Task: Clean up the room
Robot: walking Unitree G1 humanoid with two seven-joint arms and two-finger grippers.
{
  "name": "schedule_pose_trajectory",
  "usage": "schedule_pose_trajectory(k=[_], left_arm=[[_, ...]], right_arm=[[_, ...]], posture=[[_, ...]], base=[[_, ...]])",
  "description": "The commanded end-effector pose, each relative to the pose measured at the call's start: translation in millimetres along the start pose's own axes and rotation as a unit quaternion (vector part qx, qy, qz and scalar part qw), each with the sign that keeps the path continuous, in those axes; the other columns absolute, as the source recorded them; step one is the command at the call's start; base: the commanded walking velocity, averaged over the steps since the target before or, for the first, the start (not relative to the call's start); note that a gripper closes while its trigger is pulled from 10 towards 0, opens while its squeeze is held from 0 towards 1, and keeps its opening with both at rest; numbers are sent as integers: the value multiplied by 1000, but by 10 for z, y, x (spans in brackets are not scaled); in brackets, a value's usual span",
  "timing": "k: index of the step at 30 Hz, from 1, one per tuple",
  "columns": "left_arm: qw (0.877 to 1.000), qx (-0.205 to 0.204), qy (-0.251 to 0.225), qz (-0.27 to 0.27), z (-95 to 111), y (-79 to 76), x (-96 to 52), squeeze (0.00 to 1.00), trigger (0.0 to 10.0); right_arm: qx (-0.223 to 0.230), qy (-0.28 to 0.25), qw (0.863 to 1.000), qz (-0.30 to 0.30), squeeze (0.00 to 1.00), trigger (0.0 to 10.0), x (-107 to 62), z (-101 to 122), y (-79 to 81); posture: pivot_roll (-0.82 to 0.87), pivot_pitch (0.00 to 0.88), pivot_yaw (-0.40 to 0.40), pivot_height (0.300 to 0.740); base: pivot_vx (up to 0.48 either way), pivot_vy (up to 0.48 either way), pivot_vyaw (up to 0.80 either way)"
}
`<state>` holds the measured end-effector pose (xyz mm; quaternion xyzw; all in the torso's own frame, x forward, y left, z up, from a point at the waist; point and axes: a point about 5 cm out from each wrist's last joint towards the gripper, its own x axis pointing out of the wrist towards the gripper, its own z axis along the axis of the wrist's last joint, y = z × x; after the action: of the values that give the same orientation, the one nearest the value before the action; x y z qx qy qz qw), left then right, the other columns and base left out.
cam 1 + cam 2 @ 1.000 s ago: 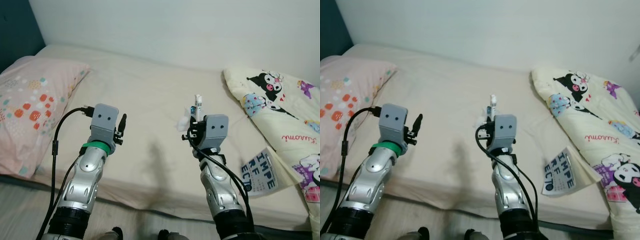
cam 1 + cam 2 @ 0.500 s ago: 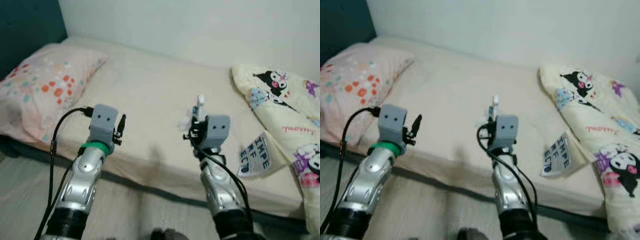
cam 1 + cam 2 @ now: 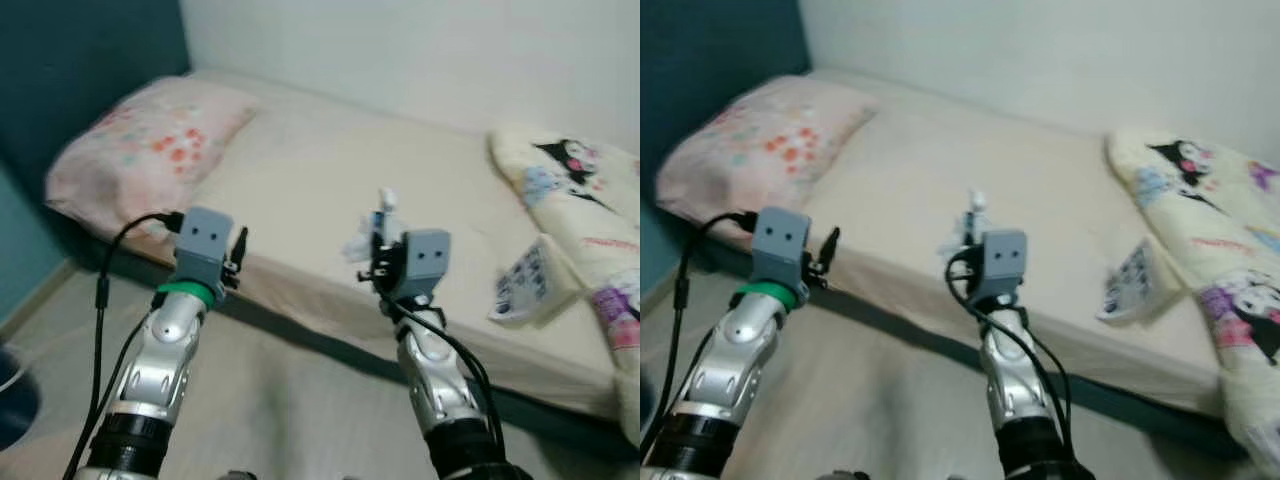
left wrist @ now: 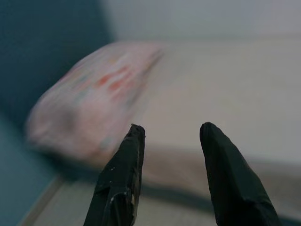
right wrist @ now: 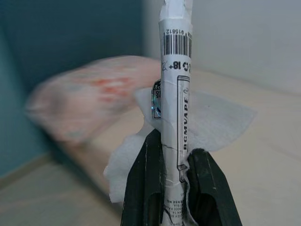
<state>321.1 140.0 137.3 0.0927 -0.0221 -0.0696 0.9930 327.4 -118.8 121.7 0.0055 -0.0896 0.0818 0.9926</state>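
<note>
Both my arms raised in front of me, forearms angled up, wrists level. My left gripper point(image 4: 169, 179) points forward, fingers point(image 4: 120, 183) apart, nothing between them. My right gripper point(image 5: 171, 174) sits a little higher and further in, pointing forward, fingers point(image 5: 146, 188) pinched on a box point(image 5: 174, 117) and a tissue point(image 5: 211, 120), standing upright.

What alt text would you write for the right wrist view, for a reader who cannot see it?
The right hand is shut on a thin white printed box and a crumpled white tissue, held upright. Behind, blurred, are a pink pillow on a cream bed and a dark teal wall.
</note>
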Motion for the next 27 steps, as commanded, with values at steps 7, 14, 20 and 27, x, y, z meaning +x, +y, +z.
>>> schedule_pose_trajectory(k=[7, 14, 20, 27], left_arm=[[1000, 13, 7, 0, -22, -11, 2, 0, 10000], [1000, 16, 12, 7, -43, 15, 2, 0, 10000], [1000, 17, 16, 10, -58, 22, -6, 0, 10000], [1000, 19, 17, 15, -65, 37, -13, 0, 10000]], right_arm=[[5, 6, 1000, 11, 0, 10000, -17, -41, 36], [14, 6, 999, 33, 0, 10000, -26, -52, 87], [22, 3, 999, 48, 0, 10000, -34, -47, 128], [28, 2, 997, 67, 0, 10000, -48, -53, 180]], posture=[[50, 0, 1, 740], [51, 0, 3, 740], [53, 0, 3, 740], [55, 0, 4, 740]], base=[[0, 0, 778], [0, 0, 767], [0, 0, 763], [0, 0, 760]])
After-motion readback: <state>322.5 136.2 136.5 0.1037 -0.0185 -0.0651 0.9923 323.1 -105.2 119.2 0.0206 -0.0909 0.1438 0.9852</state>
